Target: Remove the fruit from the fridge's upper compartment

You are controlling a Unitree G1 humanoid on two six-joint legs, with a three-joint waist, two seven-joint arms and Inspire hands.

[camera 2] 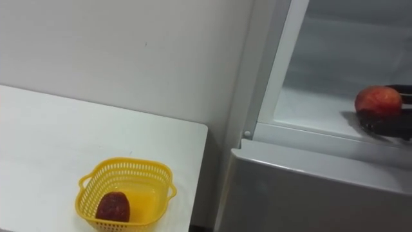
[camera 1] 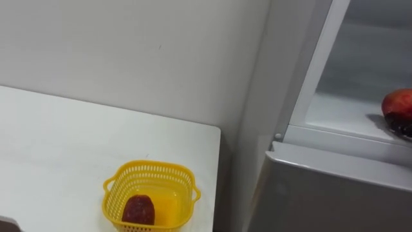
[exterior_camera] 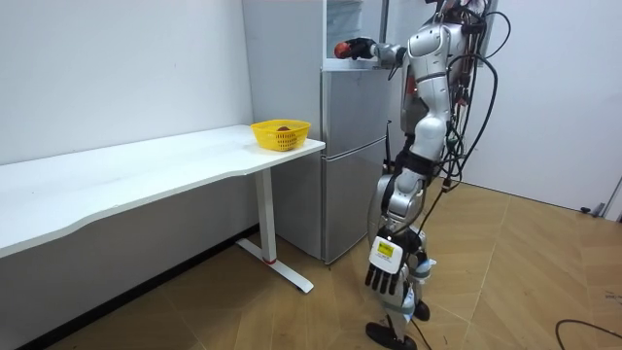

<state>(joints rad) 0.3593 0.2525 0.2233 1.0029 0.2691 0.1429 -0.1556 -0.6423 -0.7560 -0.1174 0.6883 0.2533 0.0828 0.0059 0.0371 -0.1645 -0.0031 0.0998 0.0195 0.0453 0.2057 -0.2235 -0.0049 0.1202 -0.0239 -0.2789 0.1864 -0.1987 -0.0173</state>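
The room view supplies the stance: the robot stands upright on the wooden floor (exterior_camera: 525,272) in front of the fridge (exterior_camera: 350,156). Its left hand (exterior_camera: 382,277) hangs beside its leg on the side nearest the camera, with fingers straight, slightly apart, pointing down and holding nothing. From the head, the nearest thing is the fridge's lower door, with the yellow basket (camera 1: 154,167) standing at the end of the white table (camera 1: 64,142) next to the fridge, well below the right hand's fingers and off to their left. The eye views look down into it and show a dark red fruit (camera 1: 138,210) lying on its bottom, which the room view gives as no more than a dark speck. Beyond the table's end comes the fridge's grey lower door (camera 2: 309,187), closed, and above it the upper compartment (camera 2: 315,106) stands open with its pale floor in view. There the right hand (camera 2: 386,125) is clamped on the red fruit (camera 2: 378,101), round like an apple. The right eye view gives the fruit whole, with dark fingers curled under it and another over its far side, low over the compartment floor; whether it touches the floor I cannot tell. The left eye view catches the fruit at its right edge with a dark sliver of finger beneath. Behind the table rises the plain wall (camera 1: 129,51)
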